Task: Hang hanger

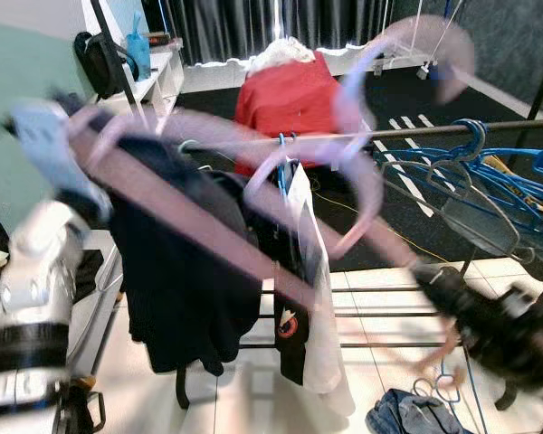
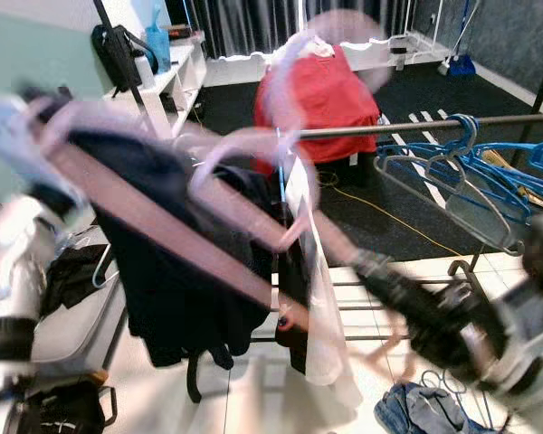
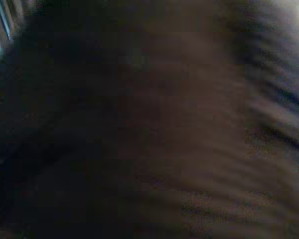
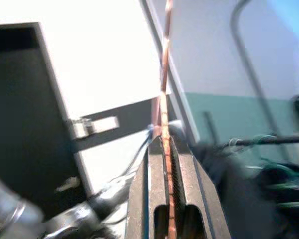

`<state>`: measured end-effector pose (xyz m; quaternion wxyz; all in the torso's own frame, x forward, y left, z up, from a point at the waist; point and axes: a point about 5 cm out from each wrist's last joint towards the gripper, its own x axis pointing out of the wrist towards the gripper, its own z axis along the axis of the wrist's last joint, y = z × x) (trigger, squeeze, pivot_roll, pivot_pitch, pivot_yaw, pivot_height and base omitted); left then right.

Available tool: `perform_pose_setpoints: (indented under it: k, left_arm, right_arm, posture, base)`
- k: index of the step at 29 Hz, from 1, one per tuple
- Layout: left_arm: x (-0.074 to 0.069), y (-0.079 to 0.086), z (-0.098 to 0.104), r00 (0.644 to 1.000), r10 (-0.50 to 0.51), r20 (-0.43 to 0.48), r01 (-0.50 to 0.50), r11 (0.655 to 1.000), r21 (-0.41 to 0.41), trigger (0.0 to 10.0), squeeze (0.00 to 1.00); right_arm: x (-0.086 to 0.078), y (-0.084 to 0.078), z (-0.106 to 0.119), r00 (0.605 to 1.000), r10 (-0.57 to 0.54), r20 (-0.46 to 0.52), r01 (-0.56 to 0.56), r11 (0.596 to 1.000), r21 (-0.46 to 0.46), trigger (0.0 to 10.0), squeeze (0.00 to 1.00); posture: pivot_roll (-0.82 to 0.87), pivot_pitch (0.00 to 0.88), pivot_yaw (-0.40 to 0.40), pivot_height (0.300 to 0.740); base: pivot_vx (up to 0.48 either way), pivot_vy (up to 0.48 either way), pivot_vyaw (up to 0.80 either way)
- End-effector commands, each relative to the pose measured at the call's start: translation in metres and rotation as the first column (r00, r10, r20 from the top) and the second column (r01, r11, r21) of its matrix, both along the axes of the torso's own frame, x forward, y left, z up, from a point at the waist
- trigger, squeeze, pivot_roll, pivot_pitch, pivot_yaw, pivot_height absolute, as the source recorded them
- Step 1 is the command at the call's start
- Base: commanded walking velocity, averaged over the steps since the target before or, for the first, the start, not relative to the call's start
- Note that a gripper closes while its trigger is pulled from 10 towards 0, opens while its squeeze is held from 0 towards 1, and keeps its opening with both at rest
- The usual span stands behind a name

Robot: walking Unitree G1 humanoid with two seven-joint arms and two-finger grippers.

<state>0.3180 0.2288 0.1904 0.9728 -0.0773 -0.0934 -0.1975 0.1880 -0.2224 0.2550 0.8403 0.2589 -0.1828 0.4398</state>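
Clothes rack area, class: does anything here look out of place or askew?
Yes. A bundle of denim lies crumpled on the tiled floor beside the rack instead of hanging. The pink hanger sits tilted across the rail, pinched in the right gripper, not hooked.

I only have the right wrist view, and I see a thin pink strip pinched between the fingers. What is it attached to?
Observer: It's a pink hanger, motion-blurred, carrying no garment.
Operator: Where's the rail?
Observer: The rail runs behind the hanger, with blue hangers on its right part.
Operator: Is the other arm involved?
Observer: The left gripper is up at the hanger's left end; blur hides its fingers.
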Motion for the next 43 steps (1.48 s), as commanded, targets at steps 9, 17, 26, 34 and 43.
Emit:
perform_pose_setpoints:
  k: [9, 17, 26, 34, 43]
  left_arm:
    - [-0.068, -0.024, -0.079, 0.861, -0.439, -0.255, 0.404, 0.897, -0.18, 10.0, 0.0]
    - [-0.078, -0.041, -0.172, 0.881, -0.073, -0.468, 0.02, 0.993, -0.118, 10.0, 0.0]
    - [-0.085, -0.036, -0.182, 0.838, -0.082, -0.539, -0.068, 0.965, -0.253, 10.0, 0.0]
    - [-0.082, -0.043, -0.188, 0.843, -0.084, -0.531, -0.038, 0.976, -0.215, 10.0, 0.0]
    - [-0.079, -0.046, -0.189, 0.846, -0.109, -0.523, -0.003, 0.978, -0.209, 10.0, 0.0]
  right_arm:
    - [0.045, -0.029, -0.107, 0.764, -0.537, -0.358, 0.441, 0.839, -0.318, 10.0, 0.0]
    - [0.026, -0.038, -0.228, 0.403, -0.658, -0.637, 0.525, 0.736, -0.428, 10.0, 0.0]
    - [0.03, -0.03, -0.242, 0.415, -0.656, -0.63, 0.488, 0.745, -0.455, 10.0, 0.0]
    - [0.035, -0.03, -0.25, 0.421, -0.673, -0.608, 0.494, 0.732, -0.468, 10.0, 0.0]
    - [0.039, -0.028, -0.252, 0.428, -0.684, -0.591, 0.492, 0.725, -0.483, 10.0, 0.0]
  posture:
    - [-0.14, 0.0, 0.074, 0.71]
    - [-0.13, 0.0, 0.059, 0.71]
    - [-0.12, 0.0, 0.032, 0.71]
    - [-0.12, 0.0, 0.037, 0.71]
    - [-0.12, 0.0, 0.038, 0.71]
  base:
    - [0.0, 0.0, 0.0]
    - [0.0, 0.0, 0.0]
    - [-0.267, 0.0, 0.0]
    - [-0.445, 0.0, 0.0]
    - [-0.463, 0.0, 0.0]
